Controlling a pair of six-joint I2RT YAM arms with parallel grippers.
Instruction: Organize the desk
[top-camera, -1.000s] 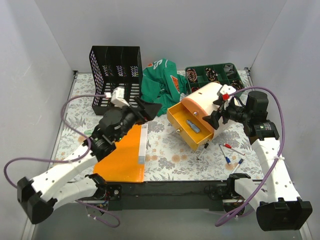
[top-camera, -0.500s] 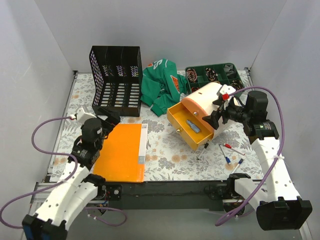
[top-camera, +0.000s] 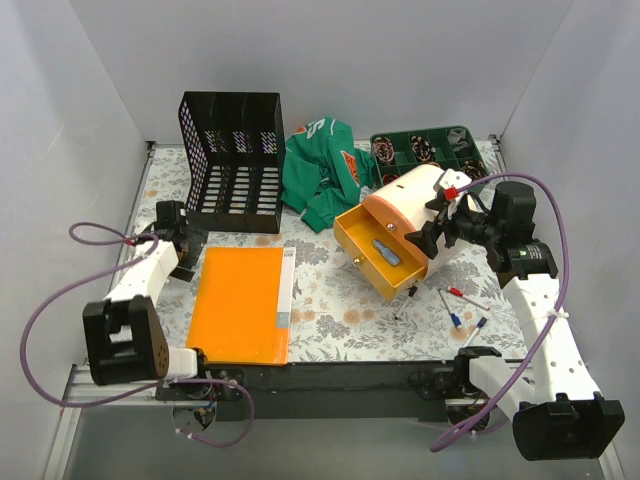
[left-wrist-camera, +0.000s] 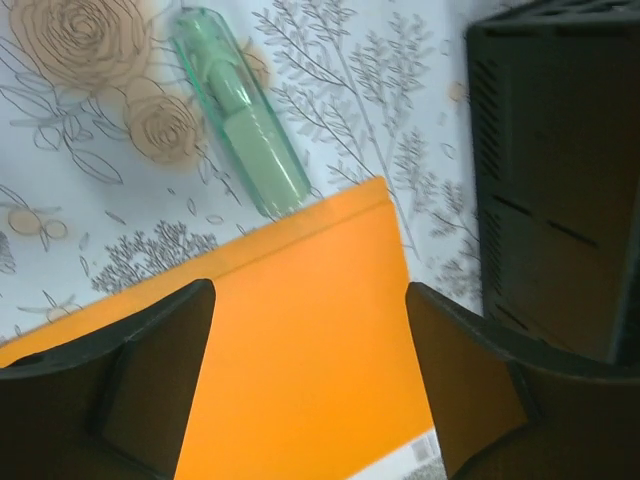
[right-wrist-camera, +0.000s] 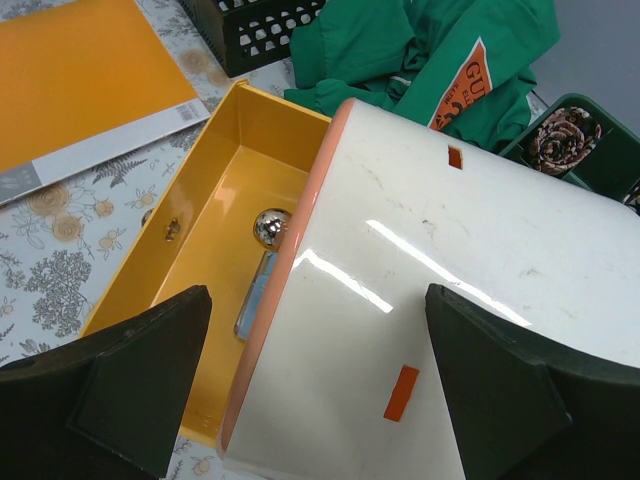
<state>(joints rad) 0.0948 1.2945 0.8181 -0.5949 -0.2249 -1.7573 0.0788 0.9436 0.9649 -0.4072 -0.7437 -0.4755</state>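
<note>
Here, left claw gapes over folder corner, near desk edge.

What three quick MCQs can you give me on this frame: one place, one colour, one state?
1. Where on the desk does the orange folder lie?
A) near left
B) far right
C) middle back

2. What colour is the crumpled garment?
A) red
B) green
C) blue

3. How is the yellow drawer?
A) pushed shut
B) pulled open
C) taken out and flipped over

Key: 1 A, the top view shows it flat at the near left edge. 2 B, it is green cloth with an orange patch. 3 B, its inside is exposed, with a blue item lying in it.
</note>
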